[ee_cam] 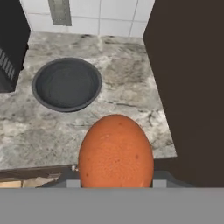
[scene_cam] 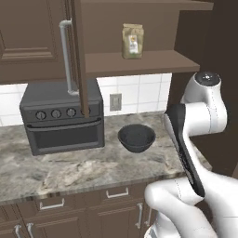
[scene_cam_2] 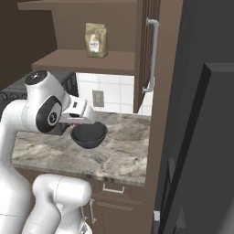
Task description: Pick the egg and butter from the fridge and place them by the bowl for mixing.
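The egg [ee_cam: 116,151], orange-brown and speckled, looms large at the bottom of the hand view, with my gripper [ee_cam: 116,180] shut on it. It hangs above the front edge of the marble counter [ee_cam: 127,87]. The dark grey bowl [ee_cam: 66,84] sits on the counter beyond it and to the left, apart from the egg. From the base views the bowl [scene_cam: 136,137] [scene_cam_2: 89,135] stands right of the oven, and my hand [scene_cam_2: 78,113] hovers in front of it and to its right. The grey fridge [scene_cam_2: 205,137] rises at the right with its door open. The butter is out of view.
A dark box-shaped oven [scene_cam: 62,118] stands on the counter left of the bowl. An open brown cabinet door with a metal handle [scene_cam: 76,56] hangs above it. A paper bag [scene_cam: 133,41] rests on the shelf. A dark brown side panel [ee_cam: 188,78] bounds the counter's right end.
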Robot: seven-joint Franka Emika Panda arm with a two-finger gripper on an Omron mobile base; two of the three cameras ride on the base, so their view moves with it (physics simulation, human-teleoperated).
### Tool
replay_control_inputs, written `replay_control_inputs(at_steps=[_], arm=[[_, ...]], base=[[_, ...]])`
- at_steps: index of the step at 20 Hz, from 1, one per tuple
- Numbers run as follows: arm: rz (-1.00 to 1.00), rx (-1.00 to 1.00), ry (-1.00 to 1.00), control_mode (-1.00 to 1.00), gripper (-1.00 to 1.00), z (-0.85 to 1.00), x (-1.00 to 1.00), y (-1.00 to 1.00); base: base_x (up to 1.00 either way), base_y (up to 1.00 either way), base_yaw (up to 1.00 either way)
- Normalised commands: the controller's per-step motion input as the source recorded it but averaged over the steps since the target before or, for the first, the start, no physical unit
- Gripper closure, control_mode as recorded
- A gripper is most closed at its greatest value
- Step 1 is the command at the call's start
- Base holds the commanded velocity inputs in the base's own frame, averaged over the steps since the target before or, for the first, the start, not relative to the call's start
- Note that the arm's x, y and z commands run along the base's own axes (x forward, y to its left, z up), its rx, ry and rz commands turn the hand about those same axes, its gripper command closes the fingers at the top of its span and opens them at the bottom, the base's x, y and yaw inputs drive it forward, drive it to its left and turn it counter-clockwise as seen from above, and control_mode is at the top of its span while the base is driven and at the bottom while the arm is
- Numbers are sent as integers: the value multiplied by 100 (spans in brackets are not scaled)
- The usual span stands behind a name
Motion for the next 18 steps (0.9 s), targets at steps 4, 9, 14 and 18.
replay_control_inputs(at_steps=[4,9,14,18], arm=[[-5,0,26,-100,100,-54,53,-23],[-3,0,20,-100,100,-65,30,-21],[0,0,9,-100,100,-64,5,-19],[0,0,0,-100,100,-33,2,-24]], base=[[0,0,0],[0,0,0],[0,0,0],[0,0,0]])
